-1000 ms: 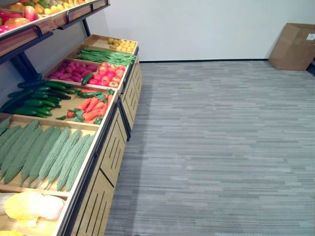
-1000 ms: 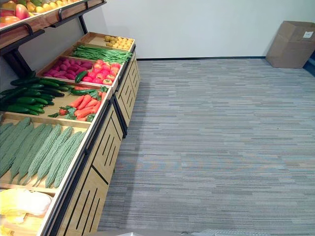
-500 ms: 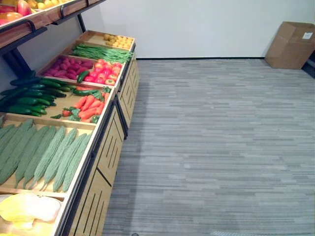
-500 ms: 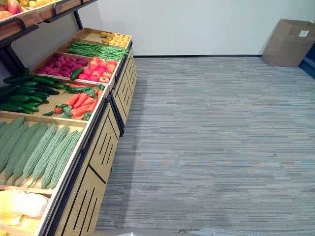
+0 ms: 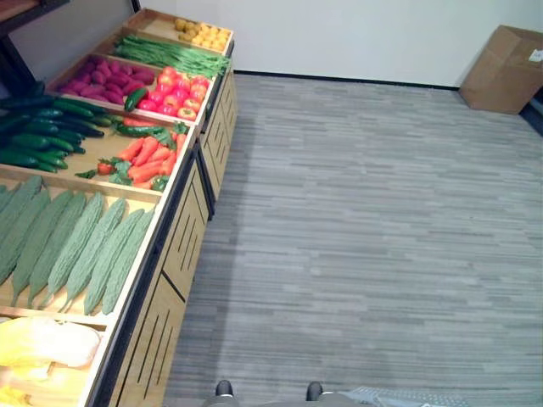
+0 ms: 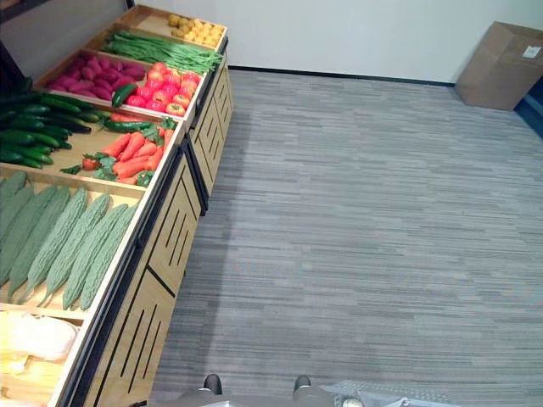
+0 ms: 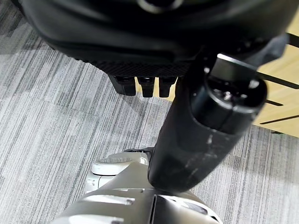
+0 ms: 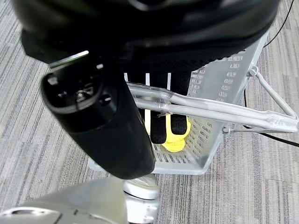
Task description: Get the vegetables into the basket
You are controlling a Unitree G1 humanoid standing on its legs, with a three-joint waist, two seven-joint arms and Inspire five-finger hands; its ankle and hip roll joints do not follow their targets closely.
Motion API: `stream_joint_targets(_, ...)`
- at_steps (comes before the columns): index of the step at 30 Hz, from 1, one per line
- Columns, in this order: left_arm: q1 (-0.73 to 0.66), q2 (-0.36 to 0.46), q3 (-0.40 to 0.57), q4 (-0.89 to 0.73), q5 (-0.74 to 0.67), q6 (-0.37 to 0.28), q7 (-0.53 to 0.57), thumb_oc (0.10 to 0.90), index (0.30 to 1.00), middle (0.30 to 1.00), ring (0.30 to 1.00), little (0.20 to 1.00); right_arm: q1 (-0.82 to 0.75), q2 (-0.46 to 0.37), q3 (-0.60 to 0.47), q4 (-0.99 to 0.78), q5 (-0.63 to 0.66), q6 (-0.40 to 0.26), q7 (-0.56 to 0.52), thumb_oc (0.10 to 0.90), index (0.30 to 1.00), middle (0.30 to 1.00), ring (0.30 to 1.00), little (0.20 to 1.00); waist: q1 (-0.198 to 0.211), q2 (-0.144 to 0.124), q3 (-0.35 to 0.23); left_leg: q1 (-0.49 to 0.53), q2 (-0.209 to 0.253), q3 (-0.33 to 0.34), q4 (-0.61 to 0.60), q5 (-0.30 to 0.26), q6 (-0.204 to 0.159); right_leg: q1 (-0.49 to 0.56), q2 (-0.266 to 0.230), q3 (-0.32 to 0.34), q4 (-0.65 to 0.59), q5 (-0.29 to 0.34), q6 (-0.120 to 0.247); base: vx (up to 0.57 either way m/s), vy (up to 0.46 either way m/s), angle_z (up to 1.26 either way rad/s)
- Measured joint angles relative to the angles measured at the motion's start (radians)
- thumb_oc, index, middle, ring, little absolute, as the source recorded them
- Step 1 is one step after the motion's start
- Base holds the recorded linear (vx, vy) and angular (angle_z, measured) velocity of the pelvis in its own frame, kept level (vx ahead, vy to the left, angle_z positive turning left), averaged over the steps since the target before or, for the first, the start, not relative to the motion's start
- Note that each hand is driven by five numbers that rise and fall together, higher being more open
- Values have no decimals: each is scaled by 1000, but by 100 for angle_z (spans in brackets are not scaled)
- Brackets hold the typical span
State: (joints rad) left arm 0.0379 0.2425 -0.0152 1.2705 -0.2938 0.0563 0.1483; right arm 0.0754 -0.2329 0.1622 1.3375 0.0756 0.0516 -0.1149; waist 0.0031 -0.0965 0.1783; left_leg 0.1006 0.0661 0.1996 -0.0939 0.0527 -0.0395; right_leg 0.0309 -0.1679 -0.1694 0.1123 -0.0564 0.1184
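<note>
At the stand on the robot's left: I saw a wooden produce stand point(image 5: 182, 246) running along the wall, split into open compartments.
Nearest compartment: a pale yellow leafy vegetable point(image 5: 47, 343) lay there; I could not tell its kind.
Next compartment: bitter gourds point(image 5: 76, 250) lay side by side in a row.
Middle compartment: carrots point(image 5: 148, 157) sat by the stand's front edge, with cucumbers point(image 5: 38, 136) heaped towards the wall.
Farther compartments: tomatoes point(image 5: 174, 89) beside purple sweet potatoes point(image 5: 97, 76), then green beans point(image 5: 170, 55), then small yellow produce point(image 5: 204, 34) at the far end.
Floor: grey striped carpet point(image 5: 365, 237) spread out to the right of the stand.
Far corner: a cardboard box point(image 5: 501, 68) stood against the white wall, well apart from the stand.
Basket: a pale perforated basket point(image 8: 219, 93) hung low at the robot's right side, above the carpet; its corner also peeked in at the bottom edge of the head views.
Basket contents: a yellow item point(image 8: 176, 140) lay inside, partly hidden behind the fingers; I could not tell what it was.
Right hand: the right hand point(image 8: 103, 126) had its fingers point(image 8: 159, 130) hooked round the basket handle point(image 8: 210, 109), thumb on the other side of the wire, carrying the basket.
Left hand: the left hand point(image 7: 205, 126) hung over the carpet near the stand's front panel, its fingers point(image 7: 147, 86) spread open with nothing in them.
Vegetables: all those I could see lay on the stand, well apart from the basket.
</note>
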Motion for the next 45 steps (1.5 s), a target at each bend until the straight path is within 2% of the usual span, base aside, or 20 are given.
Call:
stream_joint_targets(2, -5, 8, -7, -4, 3, 0, 0, 900, 1000, 1000, 1000, 1000, -7, 7, -1, 1, 0, -1, 2, 400, 300, 300, 300, 300, 1, -8, 15, 9, 0, -1, 0, -4, 6, -10, -7, -2, 36, -3, -2, 39, 60, 5)
stream_joint_targets(6, -41, 8, -36, -6, 41, 1, 4, 900, 1000, 1000, 1000, 1000, -25, 9, -9, 13, 2, -8, 8, 400, 300, 300, 300, 300, -2, 15, 60, 25, 25, -28, 0, -11, 31, -150, -7, 36, 344, 23, 15, 73, 13, 15)
stream_joint_targets(7, -43, 12, -35, -9, 41, 1, 5, 900, 1000, 1000, 1000, 1000, -26, 11, -8, 13, 2, -8, 11, 400, 300, 300, 300, 300, -4, 12, 61, 26, 32, -38, 0, -10, 40, -194, 4, 63, 400, -3, 29, 139, -38, 17)
stream_joint_targets(9, -51, 16, -35, -8, 42, 0, 6, 900, 1000, 1000, 1000, 1000, -25, 16, -5, 15, 2, -8, 18, 400, 300, 300, 300, 300, -9, 12, 61, 16, 46, -59, 0, -11, 42, -209, 32, 80, 323, -28, 28, 159, -70, 25)
stream_joint_targets(12, -70, 16, -35, -4, 42, -4, 12, 900, 1000, 1000, 1000, 1000, -21, 26, -39, 13, 10, -6, 26, 400, 300, 300, 300, 300, -24, 6, 63, -19, 54, -98, 0, -29, 24, -211, 66, 78, 68, -26, 27, 238, -76, 51)
stream_joint_targets(13, -73, 26, -31, 7, 43, -7, 17, 900, 1000, 1000, 1000, 1000, -28, 37, -46, 28, 17, -3, 25, 400, 300, 300, 300, 300, -49, -19, 69, -20, 32, -136, 5, -27, 10, -164, 61, 73, -63, 23, 21, 236, -35, 68)
stream_joint_targets(14, -76, 19, -30, 10, 42, -7, 18, 900, 1000, 1000, 1000, 1000, -34, 33, -48, 39, 20, 2, 23, 400, 300, 300, 300, 300, -55, -11, 71, -21, 32, -138, 26, -34, 3, -150, 63, 67, -76, 33, 16, 430, -57, 36)
stream_joint_targets(16, -59, -20, -29, 33, 43, -8, 18, 900, 1000, 1000, 1000, 1000, -26, 2, -20, 40, 19, 2, 21, 400, 300, 300, 300, 300, -82, 1, 72, -7, -3, -107, 216, -144, -1, -100, 48, 46, -76, 47, 29, 348, -43, 6)
stream_joint_targets(18, -58, -48, -32, 36, 50, -8, 12, 900, 1000, 1000, 1000, 1000, 6, -25, -18, 27, 19, 1, 18, 400, 300, 300, 300, 300, -113, 56, 68, 40, 15, -114, 180, -203, 23, -113, 66, 15, 10, 51, 12, 280, -76, 32)
stream_joint_targets(20, -62, -49, -30, 7, 62, -25, 2, 900, 1000, 1000, 1000, 1000, 13, -20, -24, 0, 19, 2, 27, 400, 300, 300, 300, 300, -125, 74, 65, 72, 25, -128, 96, -175, 47, -230, 58, -50, 162, 29, -1, 222, -54, 1)
stream_joint_targets(21, -66, -42, -30, 11, 62, -21, 0, 900, 1000, 1000, 1000, 1000, 13, -12, -27, -11, 19, 2, 32, 400, 300, 300, 300, 300, -139, 73, 65, 71, 29, -144, 89, -172, 44, -237, 64, -47, 123, 43, 12, 314, -82, 24)
stream_joint_targets(22, -65, -39, -30, 14, 62, -18, 0, 900, 1000, 1000, 1000, 1000, 15, 0, -30, -13, 19, 2, 32, 400, 300, 300, 300, 300, -151, 65, 63, 81, 28, -157, 74, -173, 39, -236, 62, -47, 75, 63, 12, 301, -111, 47)
stream_joint_targets(23, -66, -44, -30, 23, 62, -17, 0, 900, 1000, 1000, 1000, 1000, 28, 6, -32, -1, 19, 3, 33, 400, 300, 300, 300, 300, -161, 63, 56, 97, 38, -176, 57, -178, 28, -219, 67, -51, 56, 125, -19, 304, -112, 41)
stream_joint_targets(25, -61, -61, -31, 24, 62, -19, -6, 900, 1000, 1000, 1000, 1000, 39, 0, -32, 22, 18, 7, 36, 400, 300, 300, 300, 300, -164, 94, 32, 113, 87, -195, 27, -185, 5, -211, 102, -85, 88, 93, -51, 227, -117, 57)
stream_joint_targets(26, -65, -74, -31, 18, 60, -22, -22, 900, 1000, 1000, 1000, 1000, 41, -4, -29, 30, 18, 13, 37, 400, 300, 300, 300, 300, -158, 112, 24, 121, 103, -194, 40, -150, -22, -203, 106, -124, 125, 58, -108, 351, -189, 66)
stream_joint_targets(31, -66, -102, -30, 22, 56, -34, -23, 900, 1000, 1000, 1000, 1000, -35, -41, -22, -6, 16, -14, 38, 400, 300, 300, 300, 300, -154, 132, -13, 120, 139, -219, 77, -91, -118, -178, 128, -162, 158, -26, -134, 279, -198, 18)
stream_joint_targets(36, -56, -99, -29, 22, 17, -33, -20, 900, 1000, 1000, 1000, 1000, -23, -37, 12, 4, -3, -10, 40, 400, 300, 300, 300, 300, -131, 138, -40, 108, 179, -224, 150, -85, -143, -110, 187, -169, 66, -33, -126, 212, -167, 1)
stream_joint_targets(43, -66, -93, 1, 18, -22, -33, -19, 900, 1000, 1000, 1000, 1000, 17, -38, 17, 40, 2, 2, 34, 400, 300, 300, 300, 300, -107, 106, -36, -45, 189, -211, 511, -39, -181, 4, 215, -148, -65, 11, -187, 222, -137, -9)
stream_joint_targets(44, -68, -94, 2, 17, -21, -35, -20, 900, 1000, 1000, 1000, 1000, 22, -38, 18, 43, 3, 2, 31, 400, 300, 300, 300, 300, -108, 99, -33, -58, 189, -192, 545, -40, -183, 24, 215, -139, -86, 11, -209, 272, -34, 0)
stream_joint_targets(45, -73, -98, 6, -8, -23, -41, -21, 900, 1000, 1000, 1000, 1000, 26, -37, 20, 49, 2, 2, 29, 400, 300, 300, 300, 300, -84, 80, -24, -93, 167, -161, 548, -86, -174, 50, 207, -124, -134, 25, -228, 267, -2, -13)
